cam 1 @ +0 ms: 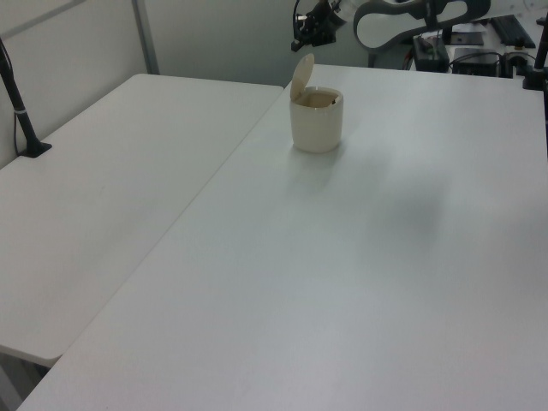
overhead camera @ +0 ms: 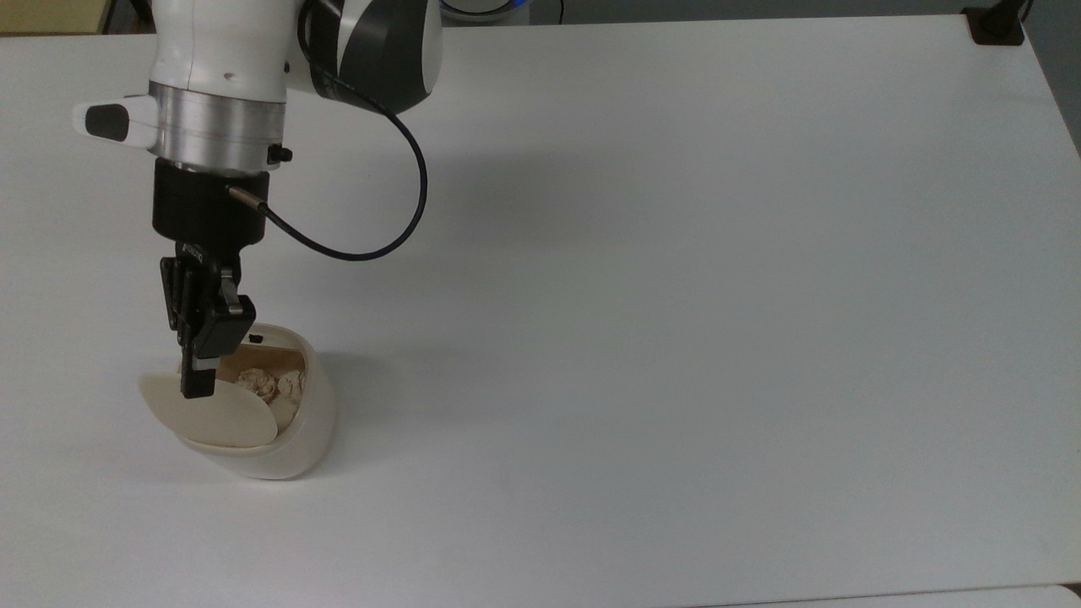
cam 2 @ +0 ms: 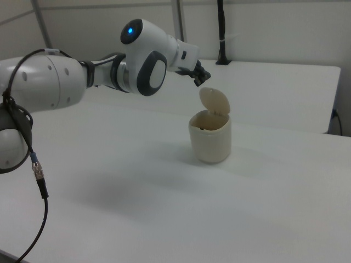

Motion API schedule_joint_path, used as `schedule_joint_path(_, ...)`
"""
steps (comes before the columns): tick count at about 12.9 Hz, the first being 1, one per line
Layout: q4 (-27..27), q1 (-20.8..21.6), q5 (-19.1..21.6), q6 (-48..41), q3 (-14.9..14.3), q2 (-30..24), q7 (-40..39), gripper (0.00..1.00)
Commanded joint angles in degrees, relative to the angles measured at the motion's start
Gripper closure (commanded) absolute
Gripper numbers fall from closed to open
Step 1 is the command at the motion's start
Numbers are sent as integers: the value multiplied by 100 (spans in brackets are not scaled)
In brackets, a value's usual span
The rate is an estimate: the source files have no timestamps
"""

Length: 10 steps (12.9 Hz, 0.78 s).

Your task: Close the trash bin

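Observation:
The trash bin [overhead camera: 287, 439] is a small cream-beige tub at the top view's lower left, on the white table [overhead camera: 676, 295]. Its flat lid [overhead camera: 220, 418] stands open, tipped up on the hinge side. Crumpled paper [overhead camera: 270, 386] lies inside. My gripper [overhead camera: 196, 388] is shut with nothing in it, and its tip overlaps the lid's upper edge in the top view. In the left view the gripper [cam 1: 300, 44] hangs just above the lid [cam 1: 301, 79] of the trash bin [cam 1: 316, 124]. In the right view the gripper [cam 2: 199, 81] sits just above and left of the lid's top edge [cam 2: 215, 101].
A black clamp [overhead camera: 996, 25] sits at the table's far right corner in the top view. The arm's black cable [overhead camera: 380, 236] loops beside the wrist. In the left view a second white table [cam 1: 111, 188] adjoins on the left, with a black post [cam 1: 21, 111] clamped to it.

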Motion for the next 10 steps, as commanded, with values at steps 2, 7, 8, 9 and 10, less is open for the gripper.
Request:
schedule_joint_path(2,138,-52,-1,254,-53,200,111,100)
schedule_joint_path(7,7,-157,-71,245,-44,156,67,100)
schedule_joint_path(8,-55,-149,-115,237,-44,112,58,100)
schedule_joint_path(9,-90,-157,-203,237,-36,25,23,100)
schedule_joint_path(10,-186,-157,-273,228,-27,-37,23,100)
